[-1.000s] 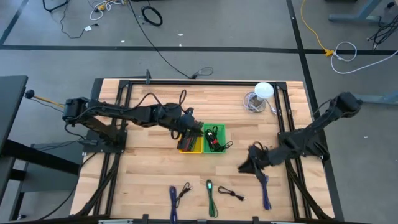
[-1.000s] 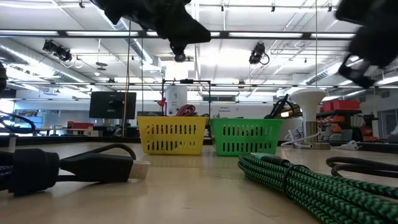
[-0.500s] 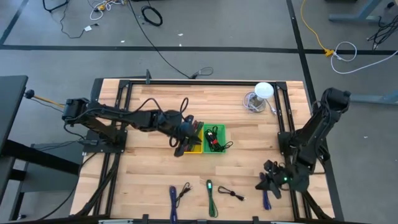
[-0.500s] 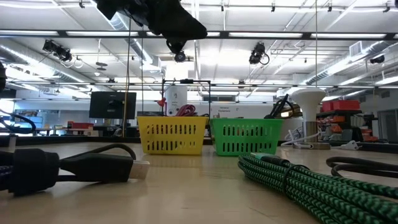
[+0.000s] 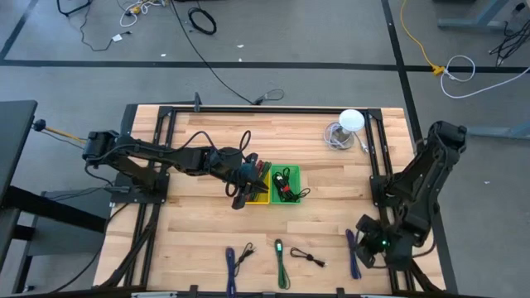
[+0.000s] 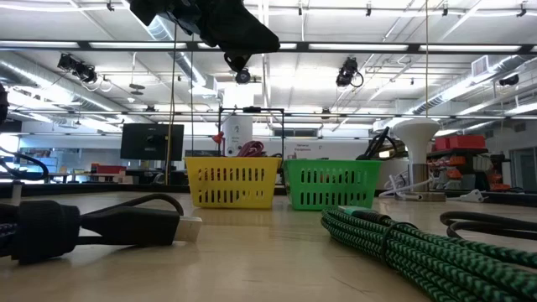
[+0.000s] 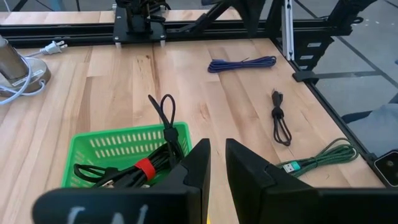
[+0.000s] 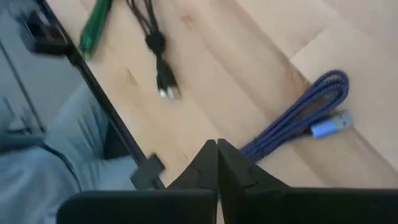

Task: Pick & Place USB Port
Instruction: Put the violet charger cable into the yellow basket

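Note:
The yellow basket [image 5: 257, 190] holds red and black cables; the green basket [image 5: 286, 184] beside it holds black cables [image 7: 134, 171]. My left gripper [image 5: 240, 199] hovers over the yellow basket's near-left corner, its fingers a narrow gap apart [image 7: 217, 162] with nothing between them. My right gripper [image 5: 364, 247] sits shut [image 8: 217, 149] at the near right of the table, above the blue-purple cable [image 8: 298, 118], which lies flat on the wood. Several more cables lie along the near edge: a blue one [image 5: 230, 263], a green one [image 5: 281, 263] and a black one [image 5: 308, 258].
A white lamp [image 5: 349, 122] stands on its round base at the far right. Black frame rails [image 5: 374, 165] run along the table's sides. In the low view a green braided cable [image 6: 403, 247] and a black plug [image 6: 101, 222] lie close to the camera, with both baskets [image 6: 233, 183] behind.
My right arm has drawn back from the table's middle right toward the near right corner and dropped out of the low view. My left gripper has shifted slightly toward the near edge over the yellow basket. The cables on the table have stayed in place.

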Controlling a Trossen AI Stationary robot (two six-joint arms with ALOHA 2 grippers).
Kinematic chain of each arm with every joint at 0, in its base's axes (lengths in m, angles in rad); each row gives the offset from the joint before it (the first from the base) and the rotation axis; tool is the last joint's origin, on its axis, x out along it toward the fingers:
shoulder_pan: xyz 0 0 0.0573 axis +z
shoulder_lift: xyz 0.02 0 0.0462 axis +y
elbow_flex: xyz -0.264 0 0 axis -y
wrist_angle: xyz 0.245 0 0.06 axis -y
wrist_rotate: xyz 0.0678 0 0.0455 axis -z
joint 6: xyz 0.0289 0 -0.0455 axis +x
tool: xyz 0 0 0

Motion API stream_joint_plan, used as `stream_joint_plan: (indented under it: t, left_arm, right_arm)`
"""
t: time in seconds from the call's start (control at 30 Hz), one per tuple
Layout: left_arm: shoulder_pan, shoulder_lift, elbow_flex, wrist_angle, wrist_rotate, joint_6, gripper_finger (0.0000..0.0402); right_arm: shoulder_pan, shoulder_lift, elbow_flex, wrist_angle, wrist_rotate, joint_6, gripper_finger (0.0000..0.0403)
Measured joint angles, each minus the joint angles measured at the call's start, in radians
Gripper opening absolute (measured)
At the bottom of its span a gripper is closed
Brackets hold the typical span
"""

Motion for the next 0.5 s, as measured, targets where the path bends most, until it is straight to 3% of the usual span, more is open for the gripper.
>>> stream_joint_plan:
  t: [0.27,0.33,0.5]
  left_arm:
    - [0.001,0.000,0.000,0.001,0.000,0.026,0.0053]
    - [0.001,0.000,0.000,0.005,0.000,0.026,0.0053]
    - [0.001,0.000,0.000,0.003,0.000,0.026,0.0053]
  right_arm:
    - [-0.042,0.159,-0.011,0.052,-0.320,-0.058,0.0000]
    - [-0.057,0.161,-0.016,0.051,-0.337,-0.057,0.0002]
    - [-0.082,0.140,-0.016,0.087,-0.265,-0.071,0.0029]
